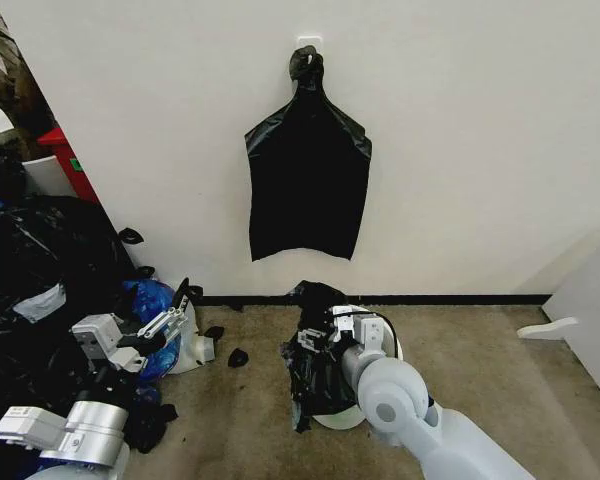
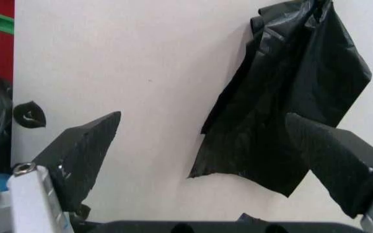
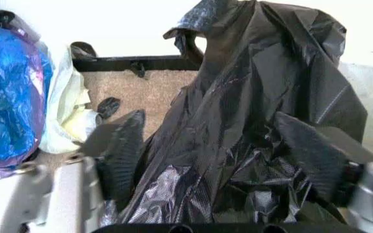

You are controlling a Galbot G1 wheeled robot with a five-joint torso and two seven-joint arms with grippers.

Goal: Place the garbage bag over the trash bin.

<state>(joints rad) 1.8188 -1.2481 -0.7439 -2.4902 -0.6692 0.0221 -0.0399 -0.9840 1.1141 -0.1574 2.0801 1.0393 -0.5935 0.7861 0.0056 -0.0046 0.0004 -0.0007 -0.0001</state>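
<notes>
The trash bin (image 1: pixel 388 338) is a white bucket on the carpet near the wall, and my right arm hides most of it. The garbage bag (image 1: pixel 315 385), black and crinkled, drapes over the bin's left side down to the floor. My right gripper (image 1: pixel 317 342) is at the bag's top. In the right wrist view its fingers (image 3: pixel 123 154) stand wide apart, the garbage bag (image 3: pixel 258 126) bulging between them, so the right gripper (image 3: pixel 219 160) is open. My left gripper (image 1: pixel 180 306) hangs to the left of the bin. The left gripper (image 2: pixel 206 160) is open and holds nothing.
A flat black bag (image 1: pixel 308 190) hangs knotted on the wall above the bin. A heap of stuffed black and blue bags (image 1: pixel 40 270) fills the left, with a red box (image 1: pixel 68 160) behind it. Black scraps (image 1: pixel 237 357) lie on the carpet. A white panel (image 1: pixel 590 320) stands at the right.
</notes>
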